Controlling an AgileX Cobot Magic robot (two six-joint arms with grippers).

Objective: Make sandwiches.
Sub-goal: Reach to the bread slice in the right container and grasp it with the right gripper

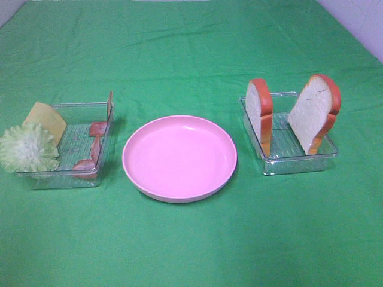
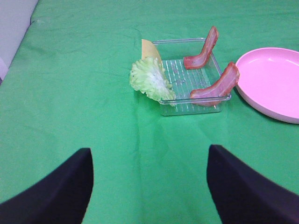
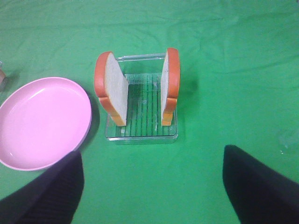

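Note:
No sandwich is stacked; the parts stand apart. Two white bread slices with orange crust (image 1: 260, 110) (image 1: 314, 113) stand upright in the right clear tray (image 1: 299, 164). The left clear tray (image 1: 60, 179) holds yellow cheese (image 1: 45, 119), pale green lettuce (image 1: 27, 148) and bacon strips (image 1: 96, 128). In the left wrist view my left gripper (image 2: 149, 186) is open and empty, well short of the lettuce (image 2: 150, 79) and bacon (image 2: 217, 86). In the right wrist view my right gripper (image 3: 152, 186) is open and empty, short of the bread (image 3: 112, 86) (image 3: 170, 84). Neither gripper shows in the exterior view.
A round pink plate (image 1: 179, 158) lies between the two trays on the green cloth (image 1: 191, 251). It also shows in the left wrist view (image 2: 273, 79) and in the right wrist view (image 3: 42, 121). A pale floor edge shows at the far right corner (image 1: 365, 24).

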